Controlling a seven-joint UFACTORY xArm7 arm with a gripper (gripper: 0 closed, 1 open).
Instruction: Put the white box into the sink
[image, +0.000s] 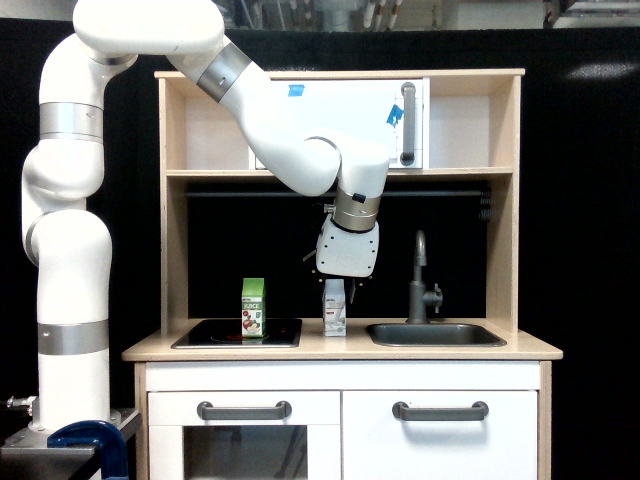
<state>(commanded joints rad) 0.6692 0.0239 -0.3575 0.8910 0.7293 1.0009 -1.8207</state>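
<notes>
The white box (334, 311) stands upright on the wooden counter, between the stovetop and the sink (436, 335). My gripper (346, 284) hangs just above the box's gabled top, a little toward the exterior view's right. Its white body hides most of the fingers, but a dark finger shows, reaching down past the box's top along its right side. I cannot tell whether they touch the box, but they are wide open. The sink is a shallow dark grey basin with nothing visible in it, right of the box.
A tall grey faucet (420, 280) rises behind the sink, slightly left of its middle, close to my gripper. A green juice carton (253, 307) stands on the black stovetop (215, 335). A shelf (340, 173) and a dark rail run above.
</notes>
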